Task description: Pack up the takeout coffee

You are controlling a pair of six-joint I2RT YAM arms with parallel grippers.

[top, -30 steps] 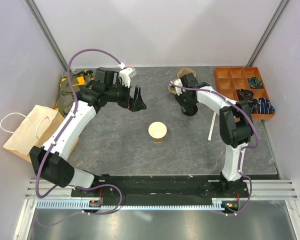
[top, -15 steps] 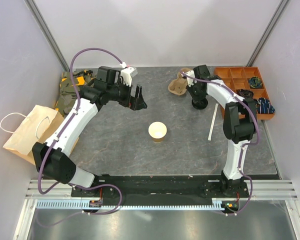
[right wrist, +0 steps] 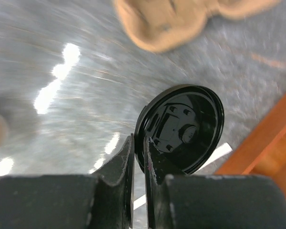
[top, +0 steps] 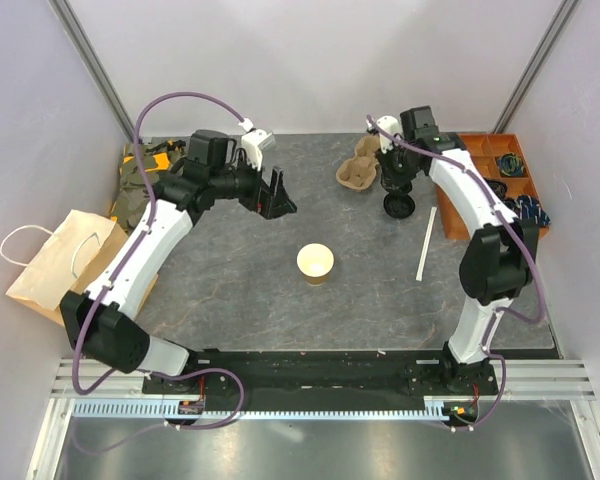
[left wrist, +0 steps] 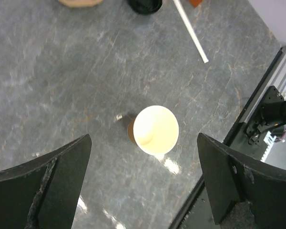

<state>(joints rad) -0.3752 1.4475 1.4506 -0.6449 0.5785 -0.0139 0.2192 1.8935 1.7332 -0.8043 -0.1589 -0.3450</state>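
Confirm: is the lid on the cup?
No, the cup stands open-topped on the table with its pale inside showing, while the lid is pinched by its edge in the right gripper.

1. The right pincer point(right wrist: 138, 150) pinches the rim of the black lid point(right wrist: 183, 129), its two fingers nearly together.
2. Beyond the lid, a tan pulp carrier point(right wrist: 181, 19) lies on the grey worktop point(right wrist: 62, 95).
3. Right of the lid sits an orange tray point(right wrist: 271, 143).
4. A white straw point(right wrist: 214, 153) shows just past the lid's lower edge.

Bare grey tabletop point(top: 230, 285) rings the open tan paper cup point(top: 315, 264); thin white straw point(top: 424, 240) lies well right of it.
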